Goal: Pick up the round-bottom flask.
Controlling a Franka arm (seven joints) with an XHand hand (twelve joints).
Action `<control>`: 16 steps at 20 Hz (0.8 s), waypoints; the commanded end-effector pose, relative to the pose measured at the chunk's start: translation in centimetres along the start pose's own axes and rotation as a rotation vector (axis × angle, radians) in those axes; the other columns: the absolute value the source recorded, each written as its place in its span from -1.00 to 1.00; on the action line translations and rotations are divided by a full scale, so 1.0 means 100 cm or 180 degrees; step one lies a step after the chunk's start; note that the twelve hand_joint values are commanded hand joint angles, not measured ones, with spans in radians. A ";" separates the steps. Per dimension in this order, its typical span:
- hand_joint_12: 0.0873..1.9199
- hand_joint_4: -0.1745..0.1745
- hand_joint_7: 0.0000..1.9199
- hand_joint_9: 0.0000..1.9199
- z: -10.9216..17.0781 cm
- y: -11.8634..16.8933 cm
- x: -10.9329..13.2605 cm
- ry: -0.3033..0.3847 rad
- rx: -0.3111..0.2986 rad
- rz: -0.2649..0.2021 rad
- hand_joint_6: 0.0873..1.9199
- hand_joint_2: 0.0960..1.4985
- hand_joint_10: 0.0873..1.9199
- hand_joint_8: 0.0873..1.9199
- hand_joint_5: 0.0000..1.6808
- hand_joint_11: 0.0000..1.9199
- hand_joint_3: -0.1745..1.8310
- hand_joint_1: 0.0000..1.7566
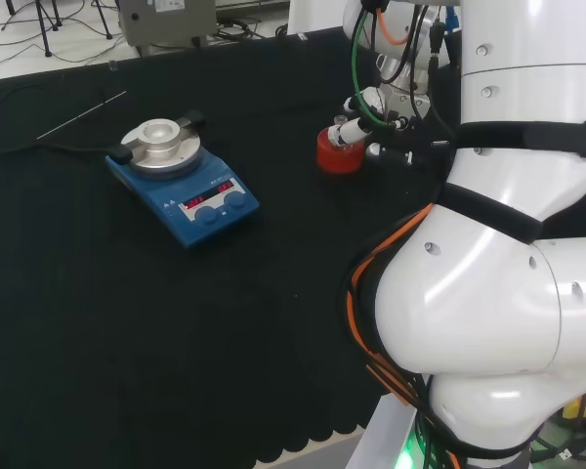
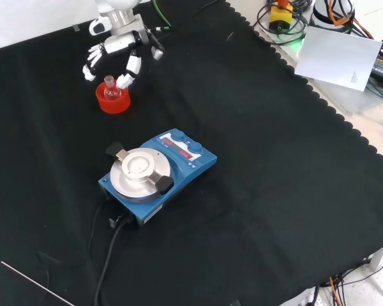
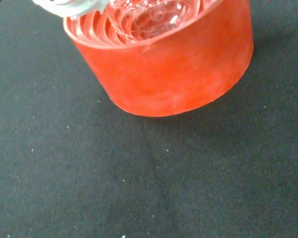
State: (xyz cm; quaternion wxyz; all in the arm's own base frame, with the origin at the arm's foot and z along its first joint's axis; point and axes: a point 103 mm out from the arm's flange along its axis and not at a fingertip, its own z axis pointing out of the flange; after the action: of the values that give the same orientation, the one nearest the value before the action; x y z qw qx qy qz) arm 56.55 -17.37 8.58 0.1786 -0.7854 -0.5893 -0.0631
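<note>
Flask first: your round-bottom flask (image 2: 112, 90) sits upright in the red ribbed stand (image 2: 112, 100) near the top left of the front view, its clear bulb nested in the ring and its short neck rising above the rim. From the wrist view you see the glass bulb (image 3: 151, 17) resting against the ribs inside the stand (image 3: 169, 69), which sits flat on the black cloth (image 3: 139, 188). Your hand (image 2: 118, 48) hangs just above and behind the stand in the front view, its fingers spread and gently curved downward on either side of the flask's neck; one fingertip (image 2: 125, 81) comes down right beside the neck, but you cannot tell from these views whether it touches the glass. Nothing is pinched or wrapped yet. In the head view the hand (image 1: 371, 112) shows just right of the stand (image 1: 339, 153), partly hidden by the arm's white links. Nearer the middle of the cloth, well apart from the stand, you have the blue stirrer plate (image 2: 156, 175) with its round metal top, its cable trailing toward the front view's lower edge. A thin metal rod (image 1: 81, 114) lies on the cloth beyond the plate in the head view.
</note>
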 end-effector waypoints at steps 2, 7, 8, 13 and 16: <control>0.31 -0.17 -0.82 -0.67 -0.001 0.002 0.002 0.0040 -0.0038 0.0022 -1.00 -0.16 -0.36 -0.44 -0.35 -1.00 -0.24 -0.08; 0.33 -0.17 -0.80 -0.67 -0.003 0.004 0.004 0.0058 -0.0076 0.0031 -1.00 -0.11 -0.36 -0.43 -0.29 -1.00 -0.23 -0.10; 0.33 -0.17 -0.80 -0.66 -0.003 0.004 0.004 0.0053 -0.0076 0.0032 -1.00 -0.11 -0.36 -0.43 -0.28 -1.00 -0.23 -0.10; 0.33 -0.18 -0.80 -0.66 -0.003 0.005 0.004 0.0061 -0.0076 0.0043 -1.00 -0.10 -0.36 -0.43 -0.25 -1.00 -0.23 -0.09; 0.34 -0.18 -0.79 -0.66 -0.002 0.006 0.002 0.0070 -0.0064 0.0062 -1.00 -0.10 -0.36 -0.43 -0.25 -1.00 -0.23 -0.09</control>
State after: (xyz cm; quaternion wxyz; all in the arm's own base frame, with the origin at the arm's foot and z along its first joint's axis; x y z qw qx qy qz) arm 57.21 -17.31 8.85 0.1751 -0.7908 -0.5816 -0.0758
